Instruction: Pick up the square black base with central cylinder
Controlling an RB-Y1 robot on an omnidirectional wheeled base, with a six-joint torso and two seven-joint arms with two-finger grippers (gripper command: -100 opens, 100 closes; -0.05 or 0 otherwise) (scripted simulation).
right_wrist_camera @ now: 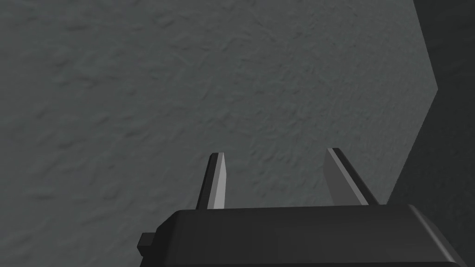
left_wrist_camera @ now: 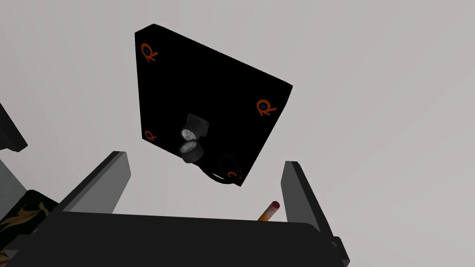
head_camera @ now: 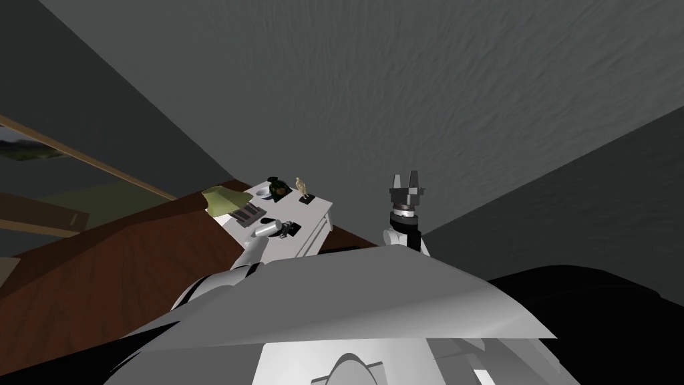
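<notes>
Left wrist view: spread left jaws face the square black base (left_wrist_camera: 218, 88), centre frame; rigid, likely light, so pinch its central cylinder (left_wrist_camera: 192, 139). Right jaws also spread.

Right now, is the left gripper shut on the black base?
No, the left gripper is open, its fingers clear of the black base.

White table (head_camera: 319, 206) is under the L pincer (left_wrist_camera: 204, 160). Orange pencil (left_wrist_camera: 269, 212) w/ a dark red tip lies close by the root of one finger (left_wrist_camera: 297, 194). A dark thing w/ gold swirls (left_wrist_camera: 21, 215) lies just outside the other finger (left_wrist_camera: 99, 183). Past the pincer: white bowl (head_camera: 262, 194), dark green round thing (head_camera: 277, 188) & small gold statue (head_camera: 301, 185) on a black foot. Green lamp shade (head_camera: 224, 199) is to the pincer's left, w/ a flat grey striped thing (head_camera: 246, 213) between. Brown wood floor (head_camera: 100, 274) is beside the table.
</notes>
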